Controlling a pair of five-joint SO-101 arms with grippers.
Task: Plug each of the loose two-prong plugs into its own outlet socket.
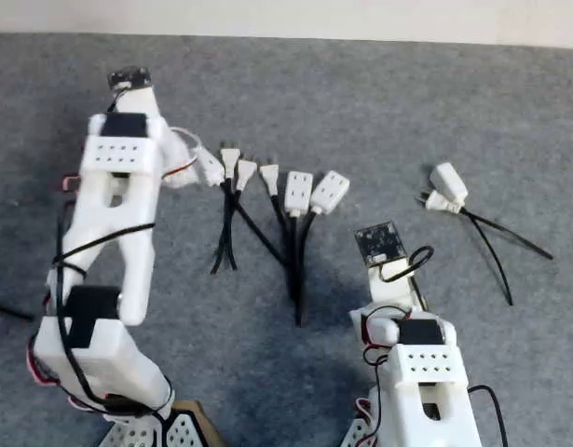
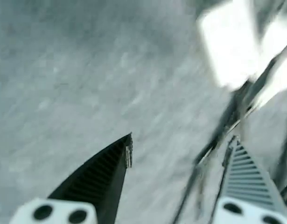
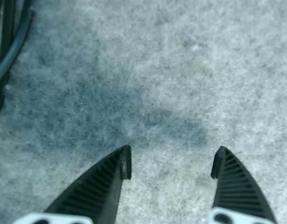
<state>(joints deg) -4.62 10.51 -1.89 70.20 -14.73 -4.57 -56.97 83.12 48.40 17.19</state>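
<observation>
Wide open, empty, left end effector (image 2: pixel 180 149) at loose plugs (image 1: pixel 269 177); best straddle one plug body, clear of cords (image 1: pixel 291 251); right end effector (image 3: pixel 172 161) open, empty over bench (image 3: pixel 190 70).

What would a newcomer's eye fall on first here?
A row of white plugs and sockets with black cords fans out in the middle of the grey carpet. The left pincer hangs open at the row's end; a separate plug and socket lie toward the right arm's side.

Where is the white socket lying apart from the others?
High view: the white plastic socket block lies on the grey carpet, beyond the right arm, right of the row of white plugs.
</observation>
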